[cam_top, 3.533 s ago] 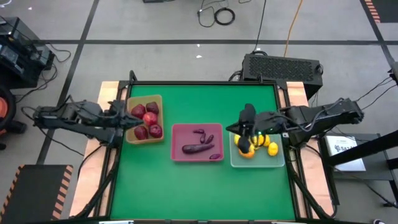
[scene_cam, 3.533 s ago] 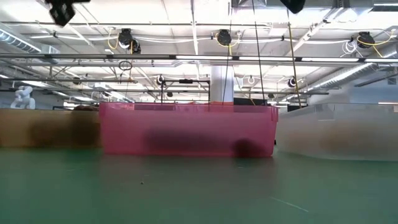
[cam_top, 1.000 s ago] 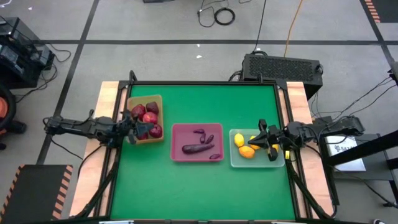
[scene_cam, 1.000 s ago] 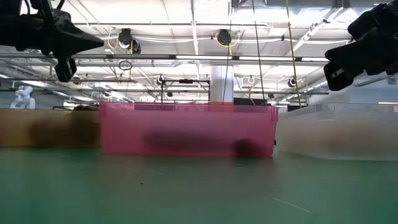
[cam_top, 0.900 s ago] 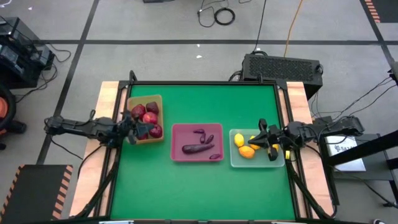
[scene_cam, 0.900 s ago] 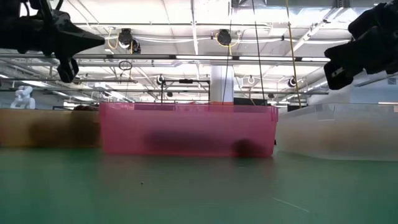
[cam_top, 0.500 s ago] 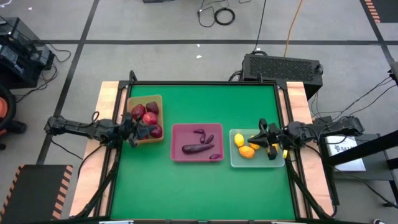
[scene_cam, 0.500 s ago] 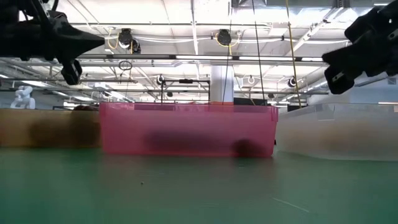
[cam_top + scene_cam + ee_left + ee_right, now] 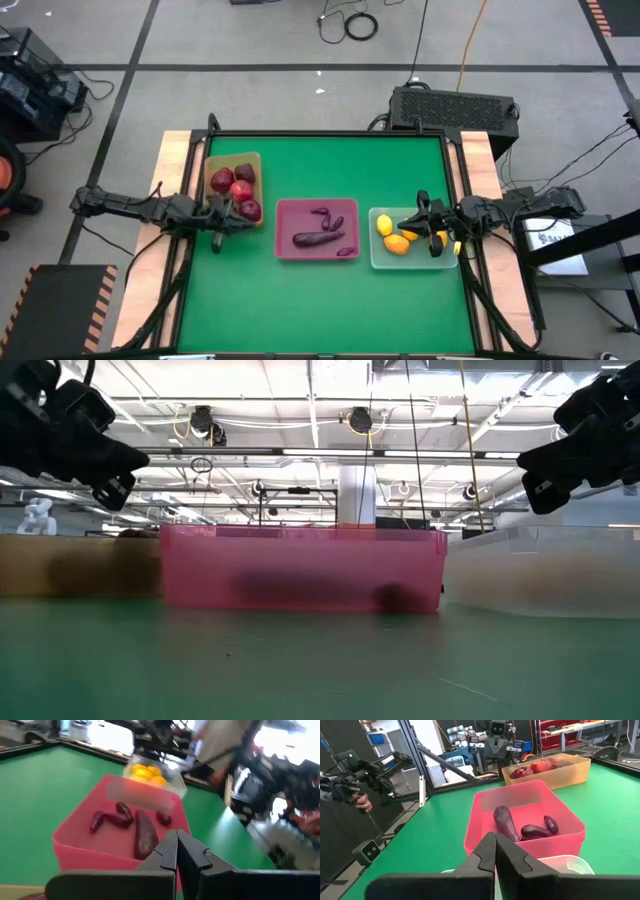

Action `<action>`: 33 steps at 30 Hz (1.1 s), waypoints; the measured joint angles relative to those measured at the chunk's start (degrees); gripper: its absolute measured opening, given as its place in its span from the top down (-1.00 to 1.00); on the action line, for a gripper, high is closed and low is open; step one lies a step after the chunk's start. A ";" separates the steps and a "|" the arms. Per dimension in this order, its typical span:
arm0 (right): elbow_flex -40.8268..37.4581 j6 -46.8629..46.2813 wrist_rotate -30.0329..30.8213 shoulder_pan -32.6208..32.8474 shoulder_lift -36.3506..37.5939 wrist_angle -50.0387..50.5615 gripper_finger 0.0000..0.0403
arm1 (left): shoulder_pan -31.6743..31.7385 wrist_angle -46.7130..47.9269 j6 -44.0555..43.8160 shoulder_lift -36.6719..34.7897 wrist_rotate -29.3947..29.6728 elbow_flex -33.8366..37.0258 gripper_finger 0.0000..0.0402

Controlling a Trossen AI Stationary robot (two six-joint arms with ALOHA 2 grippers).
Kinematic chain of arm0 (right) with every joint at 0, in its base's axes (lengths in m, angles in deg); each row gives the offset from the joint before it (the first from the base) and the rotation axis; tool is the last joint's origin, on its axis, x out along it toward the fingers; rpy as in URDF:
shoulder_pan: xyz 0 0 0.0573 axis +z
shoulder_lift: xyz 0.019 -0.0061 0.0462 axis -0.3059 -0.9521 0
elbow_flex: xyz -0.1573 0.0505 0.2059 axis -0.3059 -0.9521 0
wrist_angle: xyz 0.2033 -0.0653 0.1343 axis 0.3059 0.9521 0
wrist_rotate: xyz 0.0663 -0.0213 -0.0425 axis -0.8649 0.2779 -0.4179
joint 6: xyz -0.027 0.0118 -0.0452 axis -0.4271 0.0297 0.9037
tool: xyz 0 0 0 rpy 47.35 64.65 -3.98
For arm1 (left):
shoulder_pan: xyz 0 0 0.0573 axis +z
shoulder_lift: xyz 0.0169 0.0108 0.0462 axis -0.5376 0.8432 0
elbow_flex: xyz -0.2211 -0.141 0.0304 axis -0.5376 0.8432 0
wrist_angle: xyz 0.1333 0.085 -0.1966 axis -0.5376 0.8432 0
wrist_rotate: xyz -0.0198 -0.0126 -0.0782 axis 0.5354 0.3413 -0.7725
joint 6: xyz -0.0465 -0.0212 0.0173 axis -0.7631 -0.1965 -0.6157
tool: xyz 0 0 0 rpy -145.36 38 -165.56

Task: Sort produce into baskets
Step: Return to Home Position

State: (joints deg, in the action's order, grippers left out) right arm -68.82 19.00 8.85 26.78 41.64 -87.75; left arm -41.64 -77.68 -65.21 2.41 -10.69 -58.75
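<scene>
Overhead and level views of the green surface (image 9: 330, 300), with three trays in a row and all produce sorted by kind.

**Trays.** The tan tray (image 9: 233, 156) stands at the left edge of the surface and holds the dark-red apples (image 9: 241, 190). The pink tray (image 9: 300, 210) stands in the middle, set a little nearer the front edge, and holds several purple eggplants (image 9: 318, 238), one clearly larger than the others. The clear tray (image 9: 415, 262) stands just beside the pink tray on its right and holds the yellow lemons (image 9: 397, 243). No produce lies loose on the surface.

**Left arm.** The left gripper (image 9: 230, 213) hovers above the front part of the tan tray and points across toward the pink tray. In the left wrist view its jaws are pressed together with nothing between them. The eggplants lie beyond the tips, and the lemons lie farther off.

**Right arm.** The right gripper (image 9: 408, 226) hangs over the clear tray, above the lemons, and points toward the pink tray. In the right wrist view its jaws also meet tip to tip and hold nothing.

**Level view.** Both grippers sit high in the upper corners, well above the tray rims, and touch neither the trays nor the produce.
</scene>
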 joint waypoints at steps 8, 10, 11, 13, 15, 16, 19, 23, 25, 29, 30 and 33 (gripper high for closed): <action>0.00 0.00 -0.01 0.00 0.00 0.00 1.00 | 0.00 0.90 1.69 0.48 -1.48 0.00 0.96; 0.00 0.00 -0.04 0.00 0.00 0.00 1.00 | 0.00 0.76 1.69 0.48 -1.46 0.02 0.93; 0.00 0.00 -0.04 0.00 0.00 0.00 1.00 | 0.00 0.69 1.69 0.48 -1.46 0.02 0.92; 0.00 0.01 -0.07 0.00 0.00 0.00 1.00 | 0.00 0.68 1.69 0.48 -1.46 0.02 0.89; 0.00 0.02 -0.08 0.00 0.00 0.00 1.00 | 0.00 0.68 1.66 0.48 -1.46 0.04 0.89; 0.00 0.01 -0.06 0.00 0.00 0.00 1.00 | 0.00 0.68 1.65 0.48 -1.44 0.04 0.89; 0.00 0.00 -0.06 0.00 0.00 0.00 1.00 | 0.00 0.65 1.64 0.48 -1.44 0.04 0.89; 0.00 0.02 -0.07 0.00 0.00 0.00 1.00 | 0.00 0.61 1.62 0.48 -1.42 0.04 0.88; 0.00 0.00 -0.08 0.00 0.00 0.00 1.00 | 0.00 0.61 1.62 0.48 -1.42 0.04 0.88; 0.00 0.00 -0.07 0.00 0.00 0.00 1.00 | 0.00 0.57 1.62 0.48 -1.38 0.04 0.88; 0.00 0.02 -0.06 0.00 0.00 0.00 1.00 | 0.00 0.57 1.62 0.48 -1.37 0.04 0.88; 0.00 0.01 -0.06 0.00 0.00 0.00 1.00 | 0.00 0.54 1.62 0.48 -1.35 0.04 0.88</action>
State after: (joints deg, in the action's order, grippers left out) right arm -68.82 19.01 8.79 26.78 41.64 -87.75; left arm -41.64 -77.14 -63.59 2.90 -12.04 -58.70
